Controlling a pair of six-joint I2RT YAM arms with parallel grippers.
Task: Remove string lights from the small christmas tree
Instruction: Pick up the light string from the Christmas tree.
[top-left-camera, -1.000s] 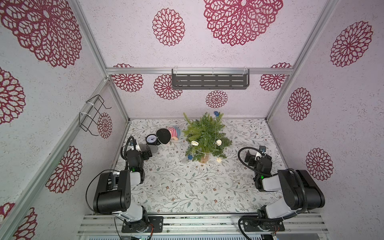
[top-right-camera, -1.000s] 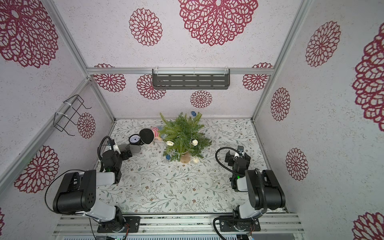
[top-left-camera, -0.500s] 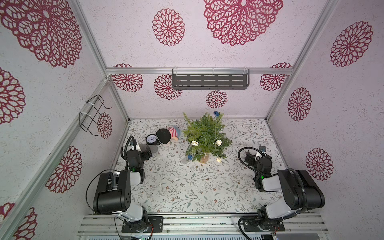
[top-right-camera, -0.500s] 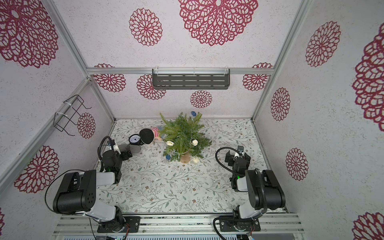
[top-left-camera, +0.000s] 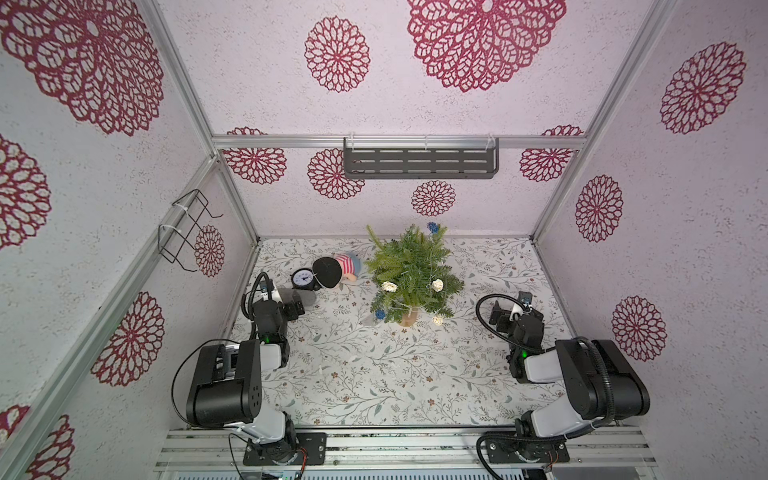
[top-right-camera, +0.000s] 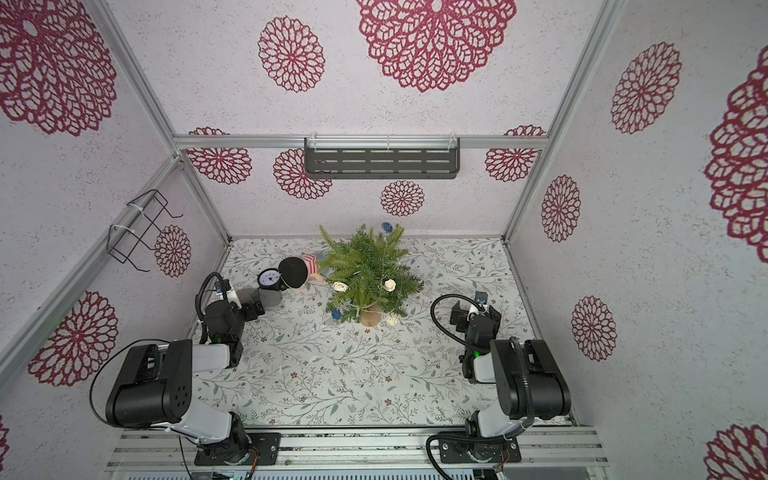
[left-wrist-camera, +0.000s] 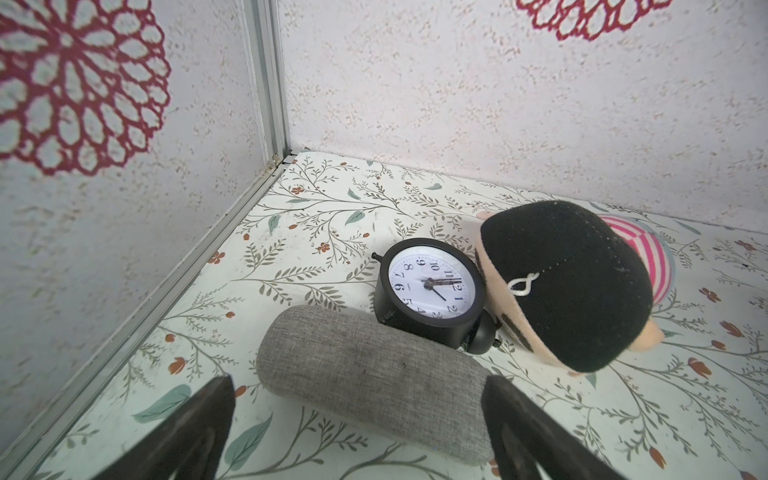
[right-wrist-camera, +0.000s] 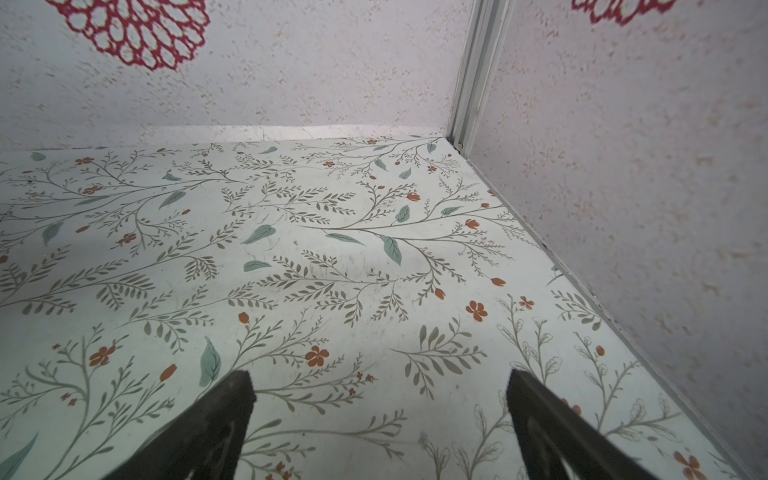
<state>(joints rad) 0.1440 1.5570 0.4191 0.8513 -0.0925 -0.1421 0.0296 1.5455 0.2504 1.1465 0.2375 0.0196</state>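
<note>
Lights (top-left-camera: 437, 284) | still wound on tree (top-left-camera: 409, 266), upright at tabletop (top-left-camera: 374, 374) back-centre | change: none you can spot since a second ago | left jaws apart, empty, facing grey case (left-wrist-camera: 374, 382), well clear of tree | right jaws apart, empty, over bare tabletop | task: unstarted, your first reach pending

- The scene is lit brightly and evenly; only faint, soft shadows are cast on the bench (top-left-camera: 374, 374).
- Wrist views are stretched toward their edges.
- The fingers (left-wrist-camera: 195, 428) of the left gripper (left-wrist-camera: 359, 384) are rendered dark and blurred at close range.
</note>
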